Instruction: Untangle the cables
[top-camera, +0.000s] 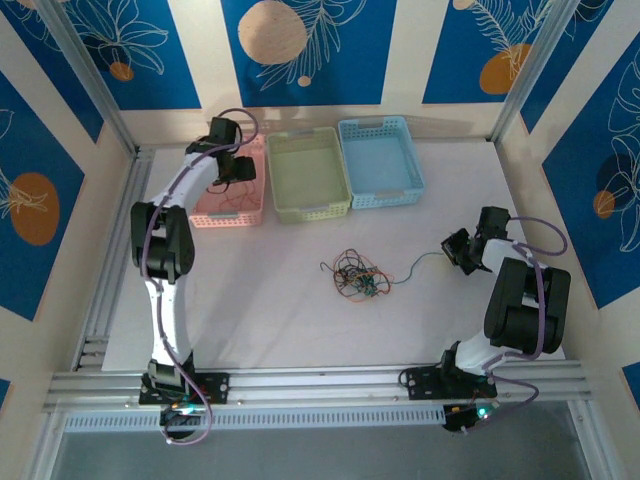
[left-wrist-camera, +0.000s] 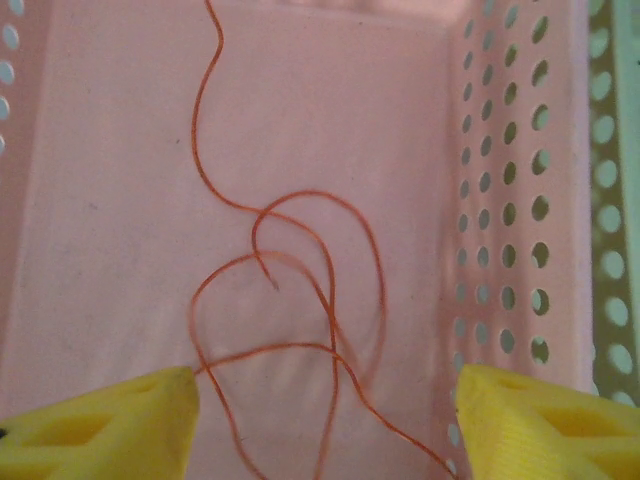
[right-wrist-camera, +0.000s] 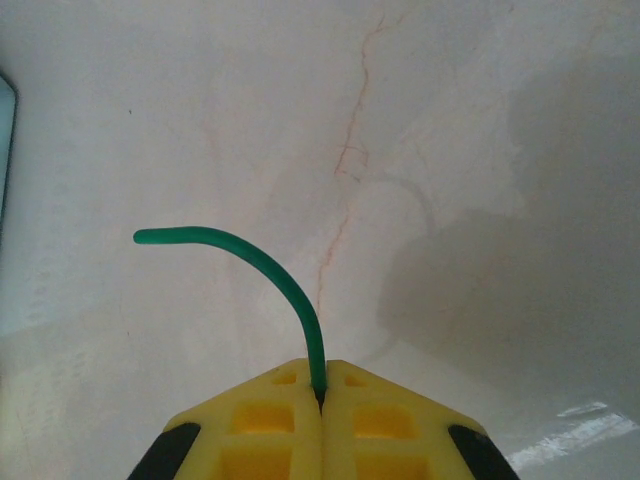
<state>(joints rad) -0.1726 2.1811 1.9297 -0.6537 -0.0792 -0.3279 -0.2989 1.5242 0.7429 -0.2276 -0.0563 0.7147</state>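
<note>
Hanging over the pink basket (top-camera: 226, 216), the left gripper (top-camera: 232, 166) (left-wrist-camera: 325, 410) has its yellow fingers (left-wrist-camera: 110, 420) spread wide, pinching nothing. A loose red wire (left-wrist-camera: 300, 262) lies looped on the basket floor between and beyond them; one bend meets the tip of the finger at the picture's left, though actual contact cannot be settled. The wire runs off the top and bottom edges of that wrist picture, but one loose end shows among the loops. The main clump of cables (top-camera: 357, 277) rests on the white table (top-camera: 270, 320), well apart from the pink basket and nearer the arm bases. From the clump a green wire (top-camera: 420, 262) (right-wrist-camera: 270, 272) leads further from the basket to the right gripper (top-camera: 458, 250) (right-wrist-camera: 320, 395), whose fingers are pressed together on it. The right wrist view confirms the pinch: a short length arcs out of the seam to a blunt end. From above, the strands in the clump are too fine to separate, and both grippers' fingers are hard to make out.
</note>
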